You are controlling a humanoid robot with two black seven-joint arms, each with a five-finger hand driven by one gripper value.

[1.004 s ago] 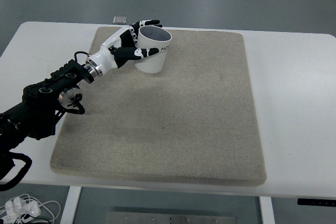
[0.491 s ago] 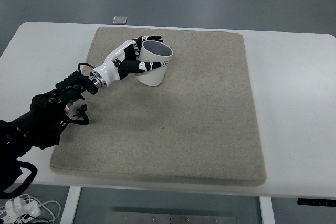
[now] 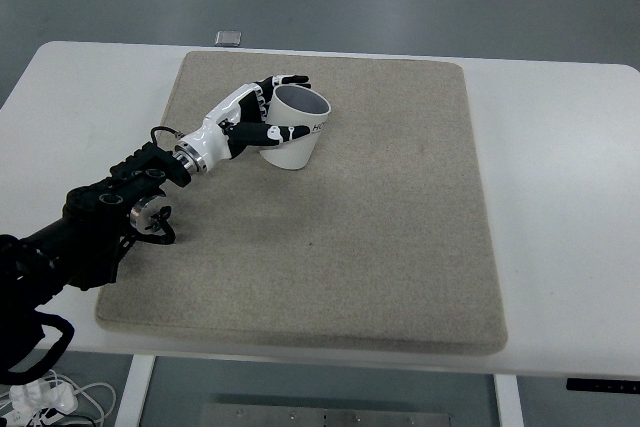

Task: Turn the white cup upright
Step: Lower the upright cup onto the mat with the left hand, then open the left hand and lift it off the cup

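A white cup with dark lettering stands on the beige mat near its far left part, mouth up and tilted slightly toward the right. My left hand comes in from the lower left and wraps the cup's left side. Its thumb lies across the near wall and its fingers curl round the far rim. The black forearm stretches back to the picture's left edge. My right hand does not show.
The mat covers most of a white table. A small grey flat object lies just beyond the table's far edge. Cables lie on the floor at the lower left.
The left hand and the cup have moved down toward the mat. The cup now sits lower on the mat, still held.
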